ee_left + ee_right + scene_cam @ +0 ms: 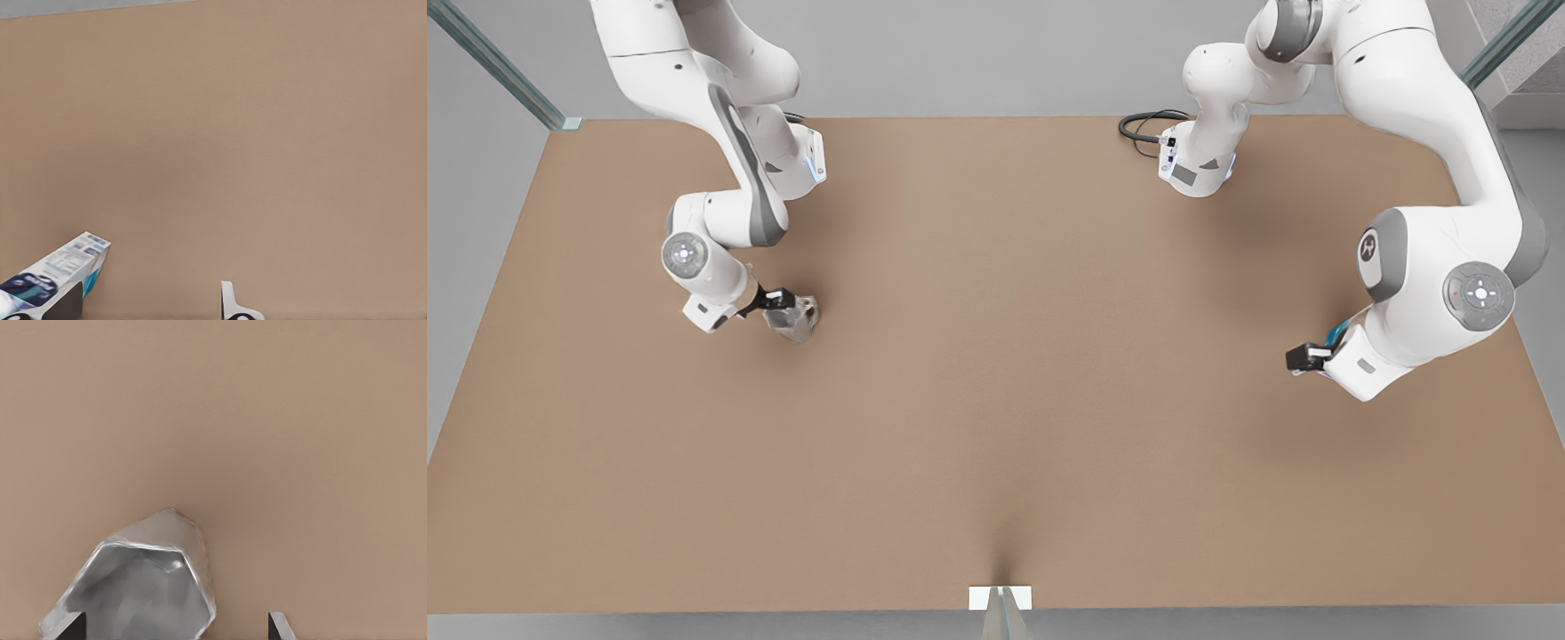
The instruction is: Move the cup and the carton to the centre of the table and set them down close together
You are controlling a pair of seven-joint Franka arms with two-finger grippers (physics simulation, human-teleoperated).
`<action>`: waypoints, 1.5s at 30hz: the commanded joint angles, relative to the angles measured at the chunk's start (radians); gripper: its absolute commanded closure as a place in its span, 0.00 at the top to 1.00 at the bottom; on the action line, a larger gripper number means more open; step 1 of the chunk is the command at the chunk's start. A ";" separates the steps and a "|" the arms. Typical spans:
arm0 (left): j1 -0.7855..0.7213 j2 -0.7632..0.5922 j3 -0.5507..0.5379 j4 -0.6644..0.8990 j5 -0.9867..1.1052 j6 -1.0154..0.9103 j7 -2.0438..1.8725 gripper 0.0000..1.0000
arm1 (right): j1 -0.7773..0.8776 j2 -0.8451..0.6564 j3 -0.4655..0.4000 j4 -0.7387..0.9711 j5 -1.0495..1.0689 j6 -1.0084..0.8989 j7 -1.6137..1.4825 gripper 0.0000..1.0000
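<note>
The small white tab (1000, 597) sits nearest, on the near long edge of the bench (1014, 373), midway along it. The brown middle of the bench lies well apart from both things. My right pincer (780, 299) is low over the bench at the front view's left, and the cup (793, 320) stands upright right under its tip. From my right wrist, the cup (140, 587) shows its open mouth and grey faceted wall. One dark finger (70, 628) overlaps its rim and the other stands off to the far side, not touching it, so this pincer (175, 630) is spread apart. My left pincer (1303, 357) is at the front view's right, near that short edge, with a sliver of the carton (1336, 333) (just a teal corner) peeking out beside my wrist. From my left wrist, the carton (60, 270) lies slanted against one finger (67, 305), while the white-edged finger (228, 300) stands clear of it, so this pincer (147, 308) is also apart.
</note>
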 commanded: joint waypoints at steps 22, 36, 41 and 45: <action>0.004 0.001 0.002 0.000 0.000 0.000 0.000 1.00 | -0.041 0.100 0.000 -0.062 0.000 0.145 0.000 0.21; 0.003 -0.008 0.002 0.000 0.000 -0.002 0.000 1.00 | -0.018 0.105 0.000 -0.039 0.000 0.132 0.000 0.21; 0.001 -0.011 0.002 0.002 0.000 -0.017 0.000 1.00 | 0.004 0.087 0.005 -0.016 0.000 0.125 0.000 0.21; 0.001 -0.011 0.002 0.002 0.000 -0.018 0.000 1.00 | 0.004 0.091 0.048 0.047 0.002 0.096 0.001 0.21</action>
